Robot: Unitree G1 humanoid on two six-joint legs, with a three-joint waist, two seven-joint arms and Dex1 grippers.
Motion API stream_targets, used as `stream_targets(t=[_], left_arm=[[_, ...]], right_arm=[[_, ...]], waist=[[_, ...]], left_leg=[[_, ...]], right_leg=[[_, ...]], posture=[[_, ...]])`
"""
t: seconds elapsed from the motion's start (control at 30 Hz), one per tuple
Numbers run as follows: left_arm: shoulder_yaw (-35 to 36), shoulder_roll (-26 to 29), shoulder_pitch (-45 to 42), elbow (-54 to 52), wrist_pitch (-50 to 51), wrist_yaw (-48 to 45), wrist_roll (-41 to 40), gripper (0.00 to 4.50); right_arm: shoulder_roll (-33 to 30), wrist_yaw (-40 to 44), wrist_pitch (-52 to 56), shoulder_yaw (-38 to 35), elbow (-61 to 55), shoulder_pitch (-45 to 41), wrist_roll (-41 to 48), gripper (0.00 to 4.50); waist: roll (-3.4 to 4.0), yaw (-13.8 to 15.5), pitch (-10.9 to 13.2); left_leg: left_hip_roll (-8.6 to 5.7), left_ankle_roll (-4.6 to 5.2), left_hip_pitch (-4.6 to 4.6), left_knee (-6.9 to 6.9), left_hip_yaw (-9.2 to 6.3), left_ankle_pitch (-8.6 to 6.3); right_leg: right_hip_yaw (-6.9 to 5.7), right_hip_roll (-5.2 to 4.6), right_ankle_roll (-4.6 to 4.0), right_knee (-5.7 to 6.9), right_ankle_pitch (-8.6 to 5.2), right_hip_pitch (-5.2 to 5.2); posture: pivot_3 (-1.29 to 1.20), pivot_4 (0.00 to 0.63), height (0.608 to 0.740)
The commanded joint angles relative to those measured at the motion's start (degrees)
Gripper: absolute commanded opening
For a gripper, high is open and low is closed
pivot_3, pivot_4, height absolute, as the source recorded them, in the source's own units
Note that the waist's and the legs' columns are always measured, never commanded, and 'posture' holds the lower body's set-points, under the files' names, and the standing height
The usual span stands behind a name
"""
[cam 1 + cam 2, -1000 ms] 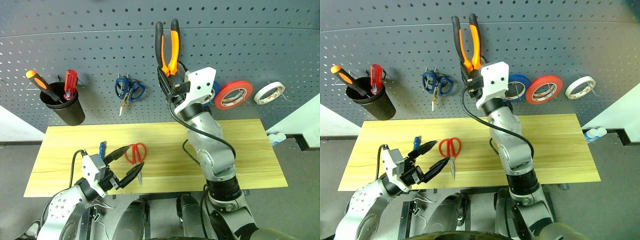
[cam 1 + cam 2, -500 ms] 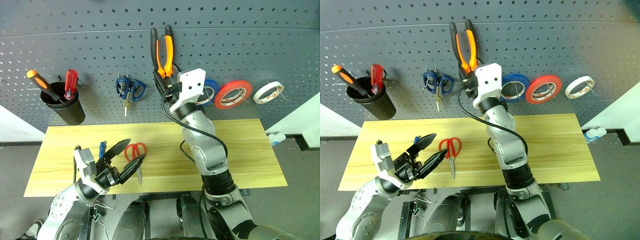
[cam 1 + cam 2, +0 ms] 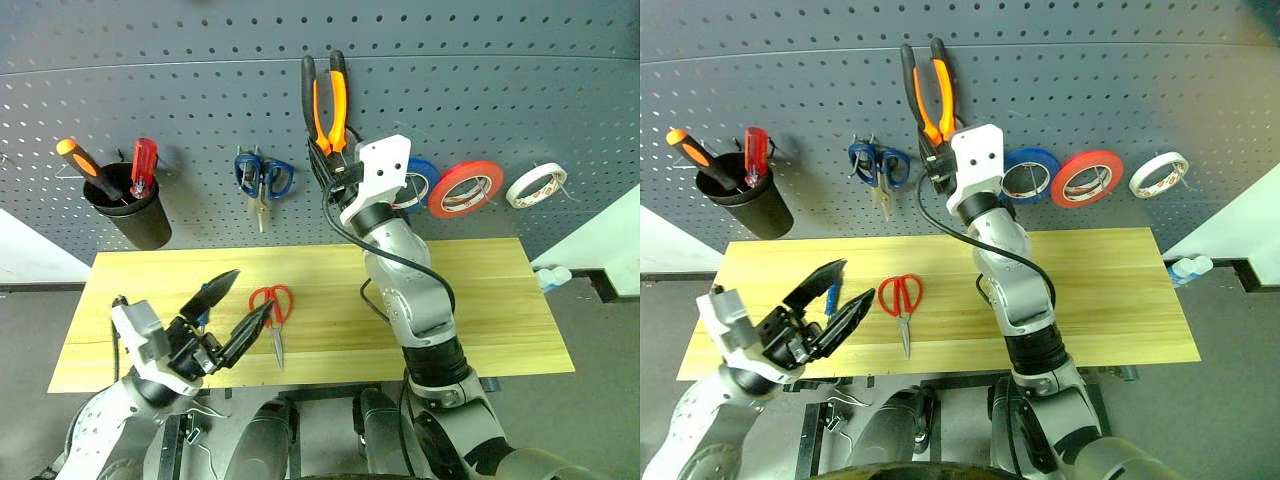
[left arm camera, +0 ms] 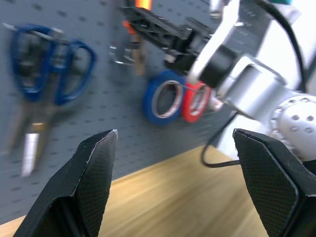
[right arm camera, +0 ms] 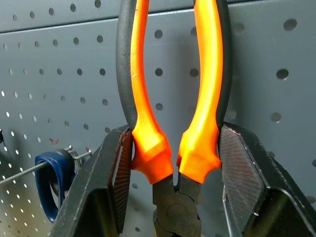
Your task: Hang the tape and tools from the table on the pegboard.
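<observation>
The right tool (image 5: 170, 163) is clenched on the pliers (image 3: 328, 95), held handles-up against the pegboard (image 3: 480, 110) above the desk (image 3: 500, 300), and could drop them if it lets go before a hook catches.

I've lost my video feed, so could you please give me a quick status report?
Right pincer shut on pliers at pegboard. Left pincer open, empty, above table. Red scissors still on table. Nothing in the way.
</observation>
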Motion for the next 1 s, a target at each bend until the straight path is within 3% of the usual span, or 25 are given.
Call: stream_targets(t=[0.03,0.47,1.0], left_arm=[[1.6,-1.1,1.9,-3.0,-3.3,-0.1,0.4,3.92],[2.5,-4.6,3.2,-2.2,-9.3,-0.2,1.7,3.92],[1.2,-4.0,1.9,-3.2,-7.9,5.3,6.5,3.92]], right_arm=[[0.6,-0.1,-2.2,-0.7,-3.4,-2.3,-0.2,2.23],[1.3,-2.2,-5.4,-2.8,-1.5,-6.4,-1.5,2.23],[7.5,-6.9,-10.3,0.0,2.7,-8.2,-2.8,2.23]], waist=[[0.00,0.1,0.0],[0.00,0.0,0.0],[0.00,0.0,0.0]], left_leg=[[0.00,0.00,0.00,0.00,-0.01,0.00],[0.01,0.00,0.00,0.00,0.01,0.00],[0.02,0.00,0.00,-0.01,0.00,0.00]], right_leg=[[0.00,0.00,0.00,0.00,0.00,0.00],[-0.01,0.01,0.00,-0.01,0.00,0.00],[-0.01,0.04,-0.02,-0.01,0.01,-0.01]], posture=[[0.08,0.180,0.723],[0.07,0.173,0.723],[0.10,0.187,0.723]])
